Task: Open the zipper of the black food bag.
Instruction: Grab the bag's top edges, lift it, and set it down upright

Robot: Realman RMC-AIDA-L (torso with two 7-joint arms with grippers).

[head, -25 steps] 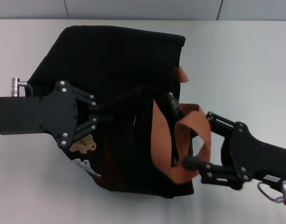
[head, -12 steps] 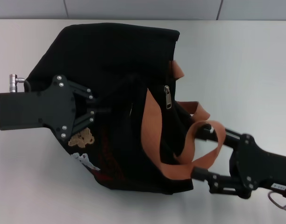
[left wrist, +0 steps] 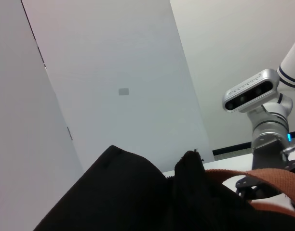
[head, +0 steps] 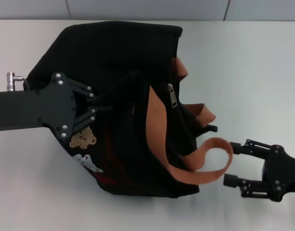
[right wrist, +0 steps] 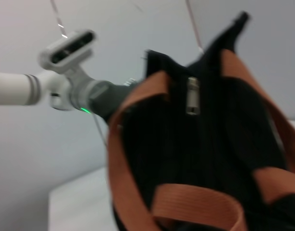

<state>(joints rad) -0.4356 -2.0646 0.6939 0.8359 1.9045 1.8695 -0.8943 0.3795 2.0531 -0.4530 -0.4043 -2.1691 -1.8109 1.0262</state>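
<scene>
The black food bag (head: pixel 123 57) lies on the white table, with orange-brown straps (head: pixel 159 139) looping off its right side and a bear patch (head: pixel 83 138) on its left. The zipper's silver pull tab (head: pixel 172 96) hangs on the bag's right face and also shows in the right wrist view (right wrist: pixel 192 95). My left gripper (head: pixel 105 102) is shut on the bag's fabric at its left side. My right gripper (head: pixel 229 164) stands open to the right of the bag, apart from the pull, with a strap loop (head: pixel 223 153) just beside its upper finger.
The white table (head: pixel 263 67) spreads around the bag, with a grey wall edge along the far side. In the left wrist view the bag's black fabric (left wrist: pixel 118 192) fills the lower part, and the right arm's camera (left wrist: pixel 248 94) shows beyond it.
My right gripper has pulled back to the right, away from the zipper pull and out of the strap loop. The bag and left gripper have shifted slightly up and left.
</scene>
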